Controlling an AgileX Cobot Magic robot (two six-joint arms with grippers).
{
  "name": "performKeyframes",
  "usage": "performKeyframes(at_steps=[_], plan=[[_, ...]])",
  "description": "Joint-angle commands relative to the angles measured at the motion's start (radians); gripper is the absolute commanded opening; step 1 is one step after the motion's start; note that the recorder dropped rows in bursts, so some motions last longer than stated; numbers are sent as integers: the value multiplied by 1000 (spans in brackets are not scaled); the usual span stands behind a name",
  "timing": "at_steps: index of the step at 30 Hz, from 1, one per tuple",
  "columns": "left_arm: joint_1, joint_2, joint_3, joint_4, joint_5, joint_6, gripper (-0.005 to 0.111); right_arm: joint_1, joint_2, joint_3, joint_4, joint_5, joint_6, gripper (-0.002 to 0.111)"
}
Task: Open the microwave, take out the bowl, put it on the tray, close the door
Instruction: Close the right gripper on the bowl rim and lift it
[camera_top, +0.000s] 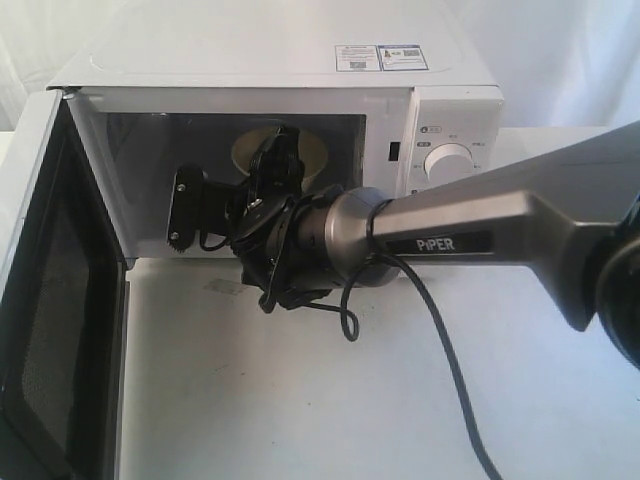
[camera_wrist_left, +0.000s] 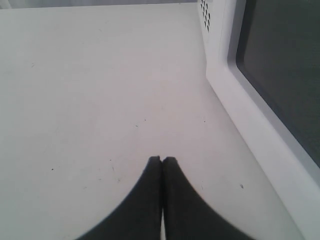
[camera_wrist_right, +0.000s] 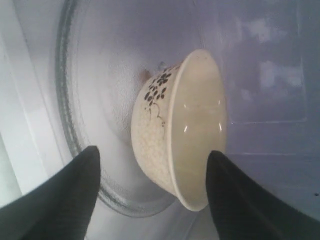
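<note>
The white microwave (camera_top: 300, 60) stands at the back with its door (camera_top: 50, 300) swung wide to the left. Inside, the cream bowl (camera_wrist_right: 180, 125) with dark flower marks sits on the glass turntable (camera_wrist_right: 90, 75); the exterior view shows only part of the bowl (camera_top: 318, 155) behind the arm. My right gripper (camera_wrist_right: 154, 151) reaches into the cavity and is open, one finger outside the bowl's wall and one past its rim, with no contact showing. My left gripper (camera_wrist_left: 162, 159) is shut on nothing, well above the table beside the door (camera_wrist_left: 250, 125). The tray is out of view.
The right arm (camera_top: 480, 235) and its black cable (camera_top: 440, 340) cross the white table (camera_top: 300, 400) in front of the microwave. A round white knob (camera_top: 450, 160) shows on the control panel. The door's dark window (camera_wrist_left: 285, 65) runs close along the left gripper.
</note>
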Motion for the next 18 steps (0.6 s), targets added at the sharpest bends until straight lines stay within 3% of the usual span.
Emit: performKeyframes(at_steps=[1, 18], plan=[[-5, -4, 4, -8, -3, 0, 0, -19, 7, -7, -5, -2, -5, 58], [-5, -4, 4, -8, -3, 0, 0, -76, 91, -121, -5, -34, -5, 58]])
